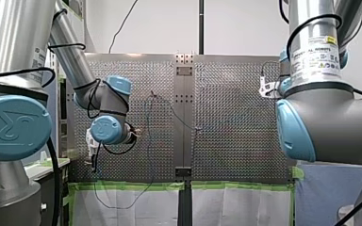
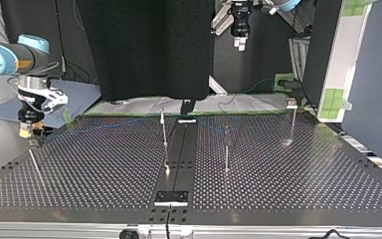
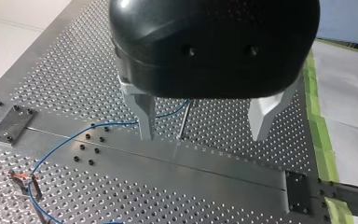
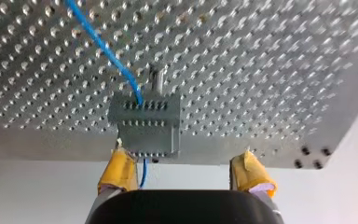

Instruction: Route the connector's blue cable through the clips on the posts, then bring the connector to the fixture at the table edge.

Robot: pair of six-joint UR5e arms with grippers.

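Top view: my right gripper (image 2: 26, 130) far left of centre strip (image 2: 178, 149), yellow pads (image 4: 119, 170) spread, empty, grey connector (image 4: 145, 126) at table (image 4: 270, 56) edge just ahead between them, blue cable (image 4: 102, 46) running toward strip, my left gripper (image 3: 204, 137) right of strip, fingers (image 3: 145, 116) parted, empty.

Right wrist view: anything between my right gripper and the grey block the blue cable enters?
Nothing visible does. The right gripper is open, its yellow pads just short of the grey block at the table edge; blue cable hangs beside one pad.

Green tape (image 1: 132, 185) edges the perforated table (image 1: 235, 141); white sheets (image 1: 136, 207) lie beside it — a black panel (image 2: 144, 50) above them.
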